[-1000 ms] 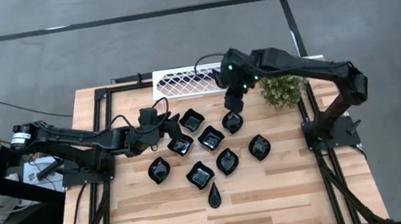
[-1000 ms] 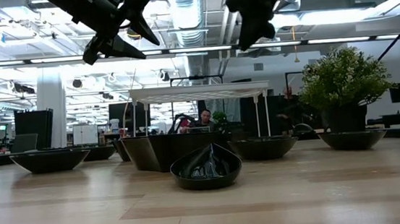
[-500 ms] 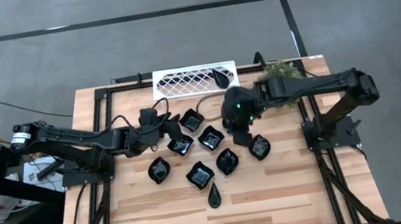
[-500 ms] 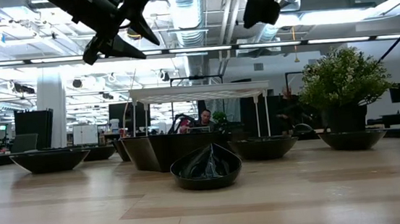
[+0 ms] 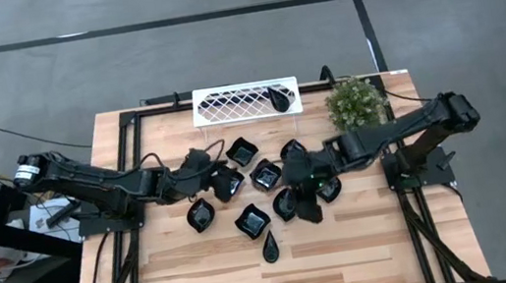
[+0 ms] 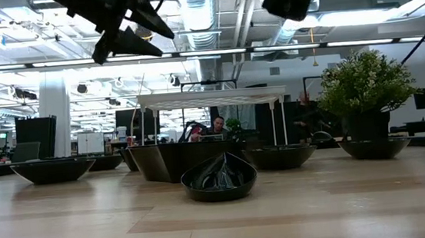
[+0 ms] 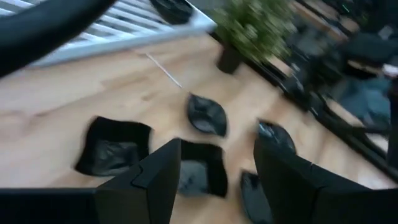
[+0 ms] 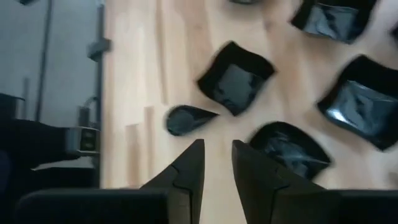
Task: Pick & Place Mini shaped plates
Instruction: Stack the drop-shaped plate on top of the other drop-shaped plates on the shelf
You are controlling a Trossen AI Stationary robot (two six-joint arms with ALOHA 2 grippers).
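Several glossy black mini plates (image 5: pixel 265 173) rest on the wooden table's middle. A teardrop one (image 5: pixel 271 248) lies nearest the near edge, and it also shows in front in the low view (image 6: pixel 219 178). One more plate (image 5: pixel 277 98) lies in the right end of the white lattice tray (image 5: pixel 228 105). My left gripper (image 5: pixel 215 170) (image 7: pixel 217 149) hangs open above the left plates; a square plate (image 7: pixel 199 168) shows between its fingers. My right gripper (image 5: pixel 303 204) (image 8: pixel 217 149) hovers above the near-right plates, empty, with a narrow gap between its fingers.
A small potted plant (image 5: pixel 355 107) (image 6: pixel 364 83) stands at the far right of the table, beside the tray. Black frame rails run along both sides. Bare wood lies along the near edge, in front of the teardrop plate.
My right gripper has swung from the tray's right end at the far edge toward the near edge, over the near-right plates. A plate that it hid now shows in the tray. My left gripper has shifted a little toward the near edge.
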